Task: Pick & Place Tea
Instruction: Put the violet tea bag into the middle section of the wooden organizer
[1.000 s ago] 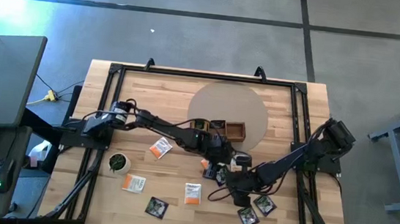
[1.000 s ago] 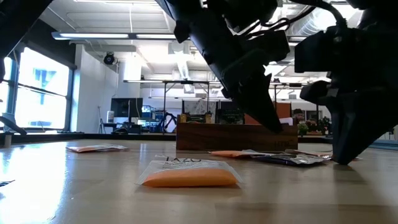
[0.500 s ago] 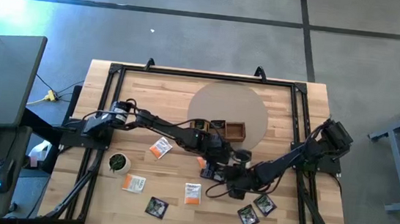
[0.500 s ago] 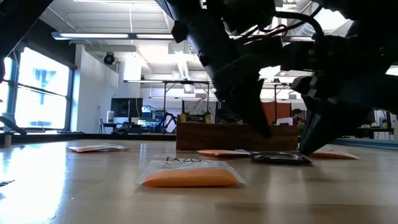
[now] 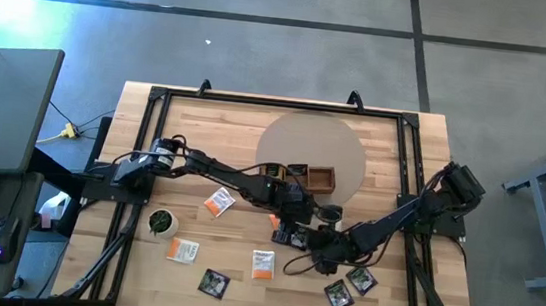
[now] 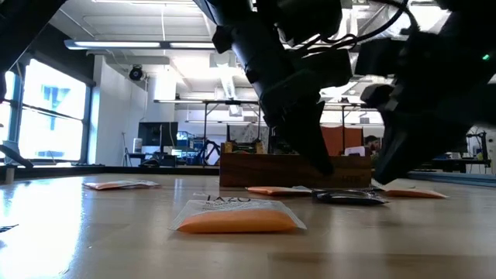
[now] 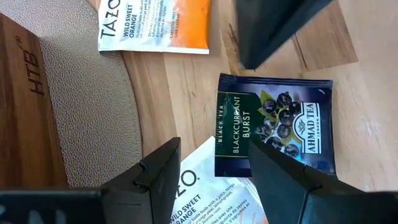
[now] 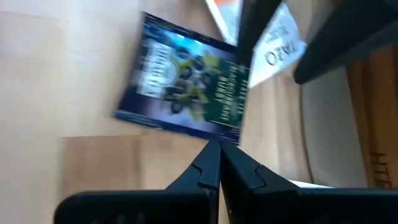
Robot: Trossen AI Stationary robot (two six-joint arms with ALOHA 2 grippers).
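A black tea packet (image 5: 293, 237) (image 7: 273, 127) lies flat on the table, partly over a white-and-orange packet (image 7: 205, 186). My left gripper (image 5: 290, 220) (image 7: 213, 149) hangs open just above them, one finger on either side of the black packet's edge, touching nothing. My right gripper (image 5: 309, 245) (image 8: 219, 146) is shut. Its tip stands beside the black packet's (image 8: 186, 93) edge, and in the low view it hangs a little above the table, next to that packet (image 6: 349, 197). The wooden tray (image 5: 303, 176) stands on the far side.
More packets lie about: white-and-orange ones (image 5: 218, 203) (image 5: 181, 250) (image 5: 262, 264) and black ones (image 5: 212, 283) (image 5: 339, 296) (image 5: 360, 279). A small potted plant stands at the left. The tray sits on a round grey mat (image 5: 314, 142). Both arms crowd the table's middle.
My right gripper has moved from the near right toward the black packet and the left gripper, then risen slightly off the table. The black packet, which looked rumpled beside it a second ago, now lies flat, a little farther left. The left gripper has kept open above it.
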